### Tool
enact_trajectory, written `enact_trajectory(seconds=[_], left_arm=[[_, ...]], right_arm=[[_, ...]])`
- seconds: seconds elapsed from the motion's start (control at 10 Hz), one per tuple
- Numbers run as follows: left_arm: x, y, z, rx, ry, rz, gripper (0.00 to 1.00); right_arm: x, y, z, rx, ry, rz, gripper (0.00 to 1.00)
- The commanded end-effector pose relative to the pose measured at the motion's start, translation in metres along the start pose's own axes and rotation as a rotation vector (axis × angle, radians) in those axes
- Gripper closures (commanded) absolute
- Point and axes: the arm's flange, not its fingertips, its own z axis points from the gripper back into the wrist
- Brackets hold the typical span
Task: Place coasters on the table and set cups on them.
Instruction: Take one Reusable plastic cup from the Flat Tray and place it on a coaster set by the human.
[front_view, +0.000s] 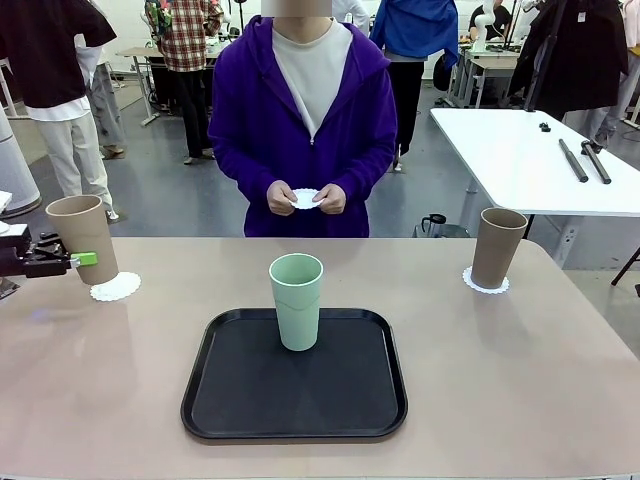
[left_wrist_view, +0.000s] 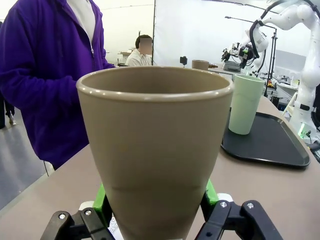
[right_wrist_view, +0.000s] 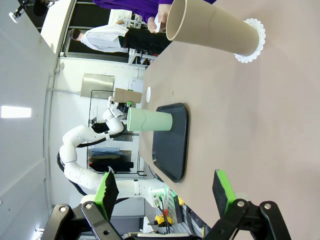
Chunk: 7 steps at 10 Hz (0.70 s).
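Left gripper (front_view: 86, 259): clamped on a tan-brown cup (front_view: 84, 232) near the left edge of the table (front_view: 520, 380), the cup leaning slightly with its base at a white doily coaster (front_view: 116, 288). Right gripper (right_wrist_view: 165, 192): jaws spread wide, holding nothing, above the tabletop. Second tan-brown cup (front_view: 497, 245) upright on its own coaster (front_view: 485, 284) at right; mint green cup (front_view: 297, 300) upright on the black tray (front_view: 340, 395); third coaster (front_view: 305, 198) held in the person's hands (front_view: 282, 197).

The mint cup (front_view: 296, 300) on the black tray (front_view: 215, 400) is blocking the counter's (front_view: 500, 380) middle. The left tan cup (front_view: 82, 235) and right tan cup (front_view: 497, 245) are occupying the far corners. Bare counter is lying open either side of the tray.
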Motion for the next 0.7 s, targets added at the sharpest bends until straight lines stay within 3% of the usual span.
enact_trajectory(seconds=[0.0,0.6], left_arm=[[-0.0023,0.0027,-0.0069,-0.006,-0.006,-0.037,0.16],[-0.0070,0.0005,-0.0098,-0.015,0.001,-0.003,0.16]], right_arm=[[-0.0010,0.0003,0.0004,0.004,-0.003,0.001,0.00],[-0.0010,0.0003,0.0004,0.004,-0.003,0.001,0.00]])
